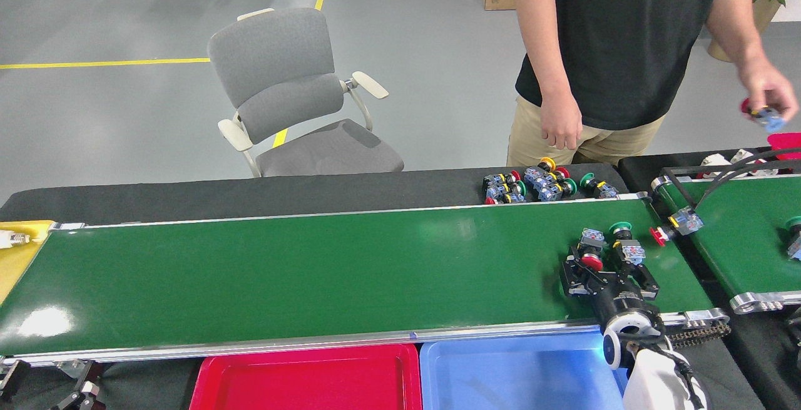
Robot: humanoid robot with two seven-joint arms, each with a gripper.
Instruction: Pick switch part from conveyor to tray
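**A:** What is the setting?

**B:** A workshop with a grey floor and yellow lines. A long green conveyor (313, 272) with silver rails runs across the view. Behind it stand a grey chair (294, 97) and a person (619, 41) in a black shirt, who holds a small part in one hand over a second, shorter belt (744, 235) at the right.

**A:** Where is the switch part?

**B:** A red-capped switch part (589, 253) lies near the right end of the conveyor. Its long axis runs roughly across the belt, red cap toward the robot, blue-grey body away from it. A green-capped switch (626, 242) lies just beside it on the right, green cap at the far end.

**A:** And the gripper?

**B:** The right gripper (607, 272) reaches in from the lower right. Its jaws are spread and not holding anything. One finger is left of the red cap; the other sits between the two switches. So the part lies directly ahead of the tool, at its fingertips. The left arm is far off at the lower left, so the right arm is the one placed for the pick.

**A:** What about containers?

**B:** A red tray (306, 379) and a blue tray (513, 379) sit just below the conveyor's near rail. No parts show in either. A cluster of spare switches (544, 186) rests on the black strip behind the belt.
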